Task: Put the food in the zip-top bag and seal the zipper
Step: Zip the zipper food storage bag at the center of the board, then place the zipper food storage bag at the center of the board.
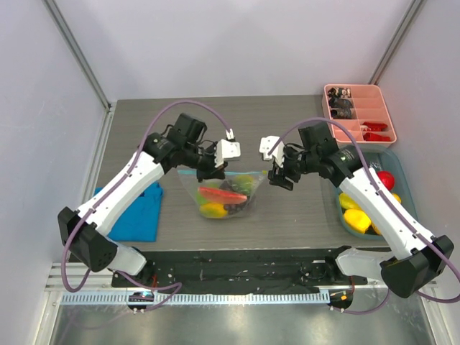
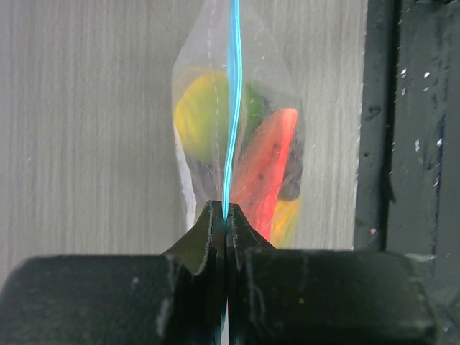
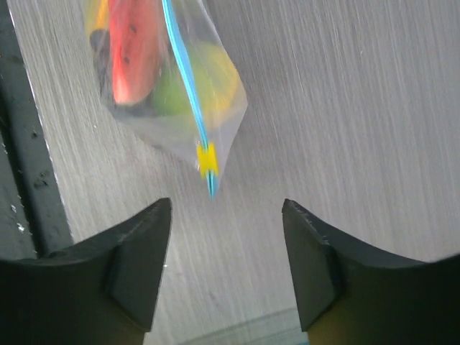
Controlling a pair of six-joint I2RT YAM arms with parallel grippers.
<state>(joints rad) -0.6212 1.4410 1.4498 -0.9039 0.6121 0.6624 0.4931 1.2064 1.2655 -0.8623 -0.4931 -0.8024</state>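
The clear zip-top bag [image 1: 221,192] hangs above the table centre, holding toy food: a red watermelon slice [image 1: 220,193], a yellow fruit [image 1: 213,209], a green one and dark grapes. My left gripper [image 1: 210,171] is shut on the bag's teal zipper [image 2: 232,115] near its middle and carries the bag. The food shows through the bag in the left wrist view [image 2: 266,169]. My right gripper [image 1: 278,177] is open, just off the bag's right end, touching nothing. In the right wrist view the zipper [image 3: 185,83] ends in a yellow slider [image 3: 207,158] just ahead of the open gripper [image 3: 226,215].
A teal tray [image 1: 402,183] at the right holds more toy fruits, red and yellow. A pink tray [image 1: 358,112] with small dark and red items stands at the back right. A blue cloth [image 1: 138,212] lies at the left. A black strip runs along the table's near edge.
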